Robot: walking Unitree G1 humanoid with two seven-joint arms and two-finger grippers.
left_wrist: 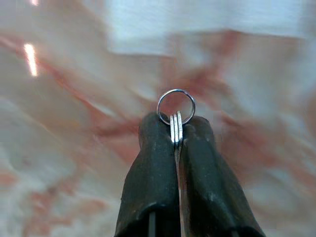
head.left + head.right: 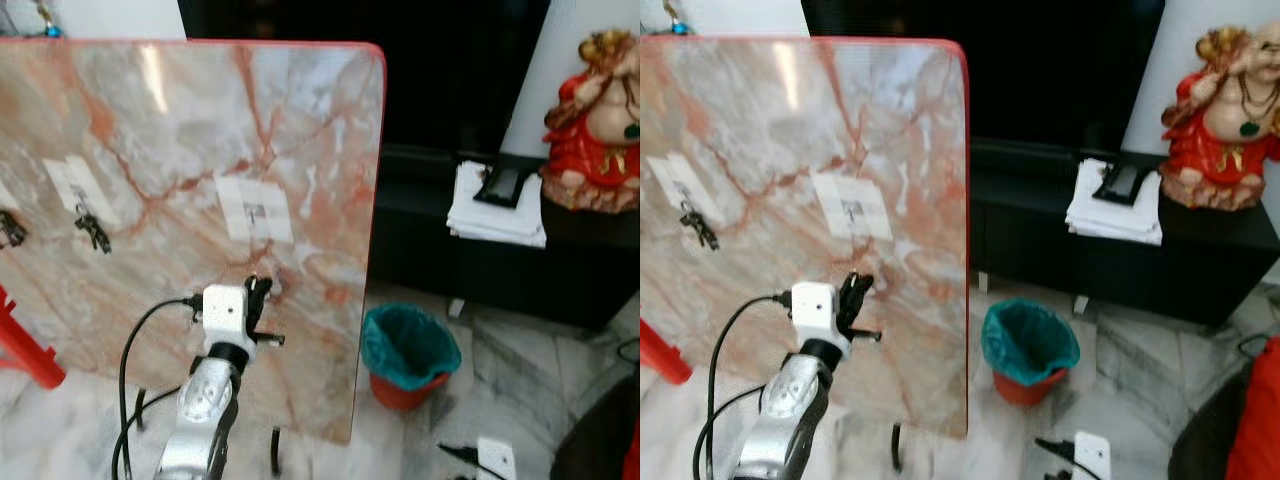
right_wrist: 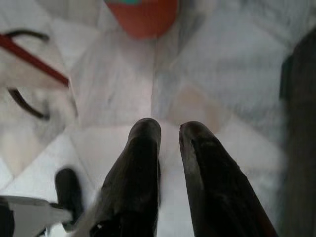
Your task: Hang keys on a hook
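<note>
An upright marble board [image 2: 200,120] carries several white tape patches with small hooks. The rightmost hook [image 2: 254,212] is bare. Two hooks further left, one [image 2: 92,232] and another at the edge [image 2: 10,228], hold dark key bunches. My left gripper [image 2: 258,290] is raised close to the board, just below the bare hook. In the left wrist view this gripper [image 1: 174,123] is shut on a silver key ring [image 1: 176,106], whose loop sticks out past the fingertips. My right gripper [image 3: 169,131] hangs over the marble floor with a gap between its fingers and nothing in them.
A red bin with a teal liner [image 2: 408,355] stands on the floor right of the board. Behind it a low black cabinet [image 2: 480,265] bears a white paper stack [image 2: 495,215] and a red statue [image 2: 595,120]. A red frame [image 2: 25,350] shows at the far left.
</note>
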